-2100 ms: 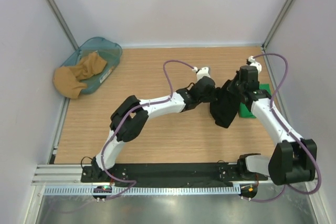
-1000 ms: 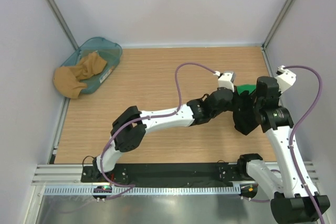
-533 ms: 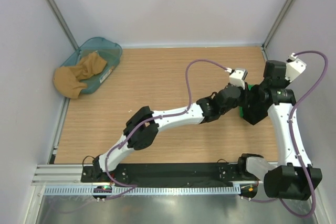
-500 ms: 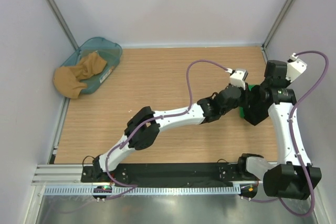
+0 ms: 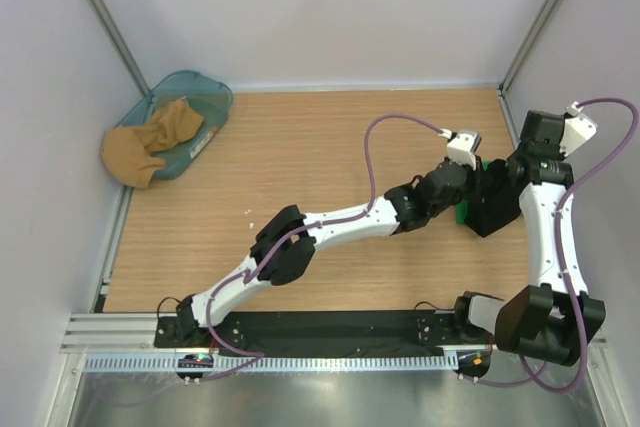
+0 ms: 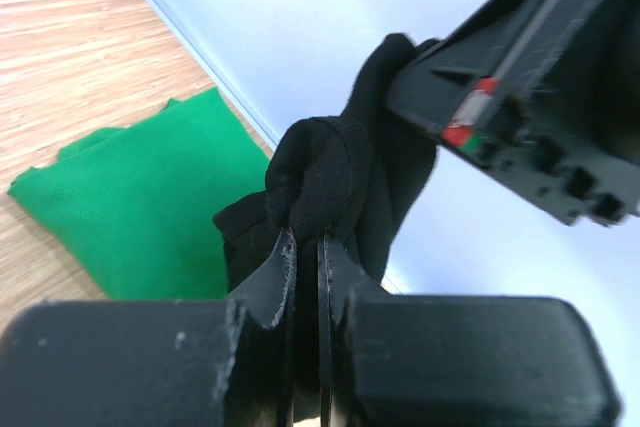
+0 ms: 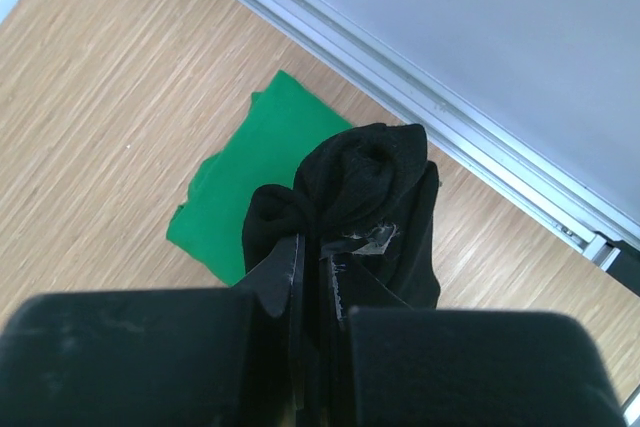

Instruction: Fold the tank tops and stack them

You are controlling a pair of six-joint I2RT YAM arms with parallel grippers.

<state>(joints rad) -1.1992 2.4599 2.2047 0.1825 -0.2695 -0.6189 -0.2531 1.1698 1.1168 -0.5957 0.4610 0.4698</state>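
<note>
The black tank top (image 5: 494,209) hangs bunched between both grippers at the table's right side, above the folded green tank top (image 5: 463,211), which lies flat by the right wall and is mostly covered from above. My left gripper (image 5: 476,183) is shut on a black fold (image 6: 318,179), with the green tank top (image 6: 140,192) below and to its left. My right gripper (image 5: 522,173) is shut on another bunch of the black fabric (image 7: 365,182), and the green tank top (image 7: 255,177) lies on the wood beneath it.
A teal basket (image 5: 192,119) holding a tan garment (image 5: 152,139) stands at the back left corner. The right wall's metal rail (image 7: 440,112) runs close behind the garments. Bare wood tabletop (image 5: 300,157) spreads across the middle and left.
Both arms have carried the black tank top rightward, from the table's middle right to over the green tank top by the right wall. Both grips have held.
</note>
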